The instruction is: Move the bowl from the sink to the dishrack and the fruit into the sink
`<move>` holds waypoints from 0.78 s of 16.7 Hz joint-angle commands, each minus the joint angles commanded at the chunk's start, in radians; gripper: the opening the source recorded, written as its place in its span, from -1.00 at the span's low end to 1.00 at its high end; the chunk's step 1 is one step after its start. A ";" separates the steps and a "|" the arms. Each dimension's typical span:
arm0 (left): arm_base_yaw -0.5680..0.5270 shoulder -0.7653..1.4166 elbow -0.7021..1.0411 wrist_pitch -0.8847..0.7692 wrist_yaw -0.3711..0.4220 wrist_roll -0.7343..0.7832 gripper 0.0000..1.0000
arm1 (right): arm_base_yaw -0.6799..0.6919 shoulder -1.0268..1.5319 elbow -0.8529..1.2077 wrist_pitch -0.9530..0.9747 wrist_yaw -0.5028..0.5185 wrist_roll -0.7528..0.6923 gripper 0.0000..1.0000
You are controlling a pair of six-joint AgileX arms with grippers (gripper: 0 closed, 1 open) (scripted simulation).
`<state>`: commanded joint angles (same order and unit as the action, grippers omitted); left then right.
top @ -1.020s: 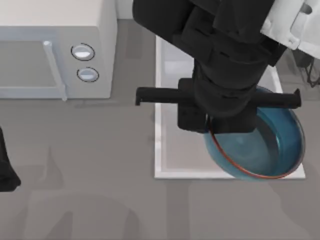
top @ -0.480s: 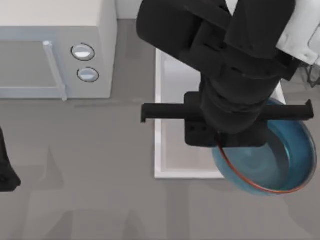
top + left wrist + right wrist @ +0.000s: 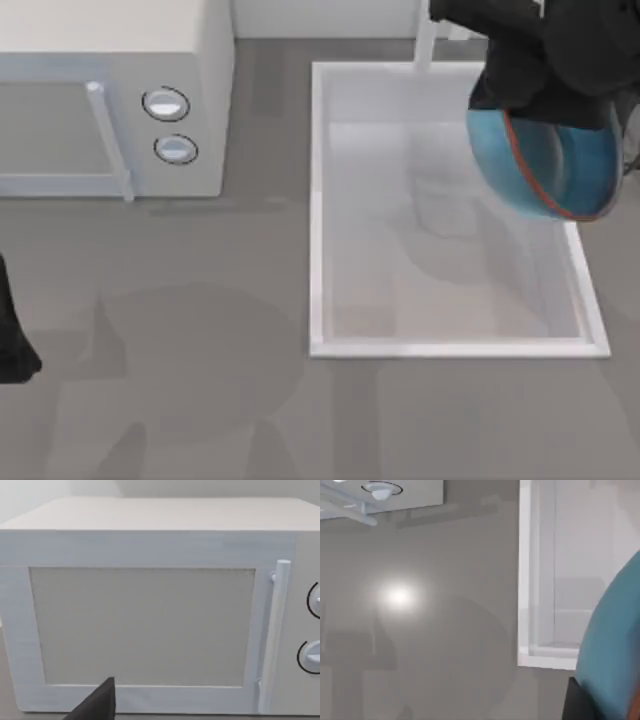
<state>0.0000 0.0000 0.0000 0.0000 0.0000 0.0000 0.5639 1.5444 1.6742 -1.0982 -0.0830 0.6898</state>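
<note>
The teal-blue bowl (image 3: 548, 160) with its red-orange rim hangs tilted on edge above the far right corner of the white sink (image 3: 316, 210). My right gripper (image 3: 505, 100) is shut on the bowl's rim, under the black right arm at the top right. In the right wrist view the bowl (image 3: 616, 640) sits close beside a dark finger (image 3: 577, 704), with the sink rim (image 3: 524, 580) beyond. The basin floor is bare. The fruit is out of view, and a bit of the dishrack shows at the right edge. My left arm (image 3: 10, 345) stays parked at the left edge.
A white microwave (image 3: 110, 90) with two round knobs stands at the far left and faces the left wrist camera (image 3: 145, 625). A white faucet post (image 3: 425, 40) rises at the sink's far rim. Grey countertop lies left of and in front of the sink.
My right arm has carried the bowl from the sink's near right corner up to its far right corner. The bowl now tilts steeply. The left arm has not moved.
</note>
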 joint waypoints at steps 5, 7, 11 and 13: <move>0.000 0.000 0.000 0.000 0.000 0.000 1.00 | -0.458 -0.133 -0.179 0.539 -0.175 -0.301 -1.00; 0.000 0.000 0.000 0.000 0.000 0.000 1.00 | -0.634 -0.173 -0.242 0.732 -0.227 -0.418 -1.00; 0.000 0.000 0.000 0.000 0.000 0.000 1.00 | -0.890 -0.220 -0.324 0.996 -0.293 -0.599 -1.00; 0.000 0.000 0.000 0.000 0.000 0.000 1.00 | -0.958 -0.231 -0.343 1.065 -0.308 -0.652 -1.00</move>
<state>0.0000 0.0000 0.0000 0.0000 0.0000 0.0000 -0.3937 1.3131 1.3309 -0.0333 -0.3913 0.0377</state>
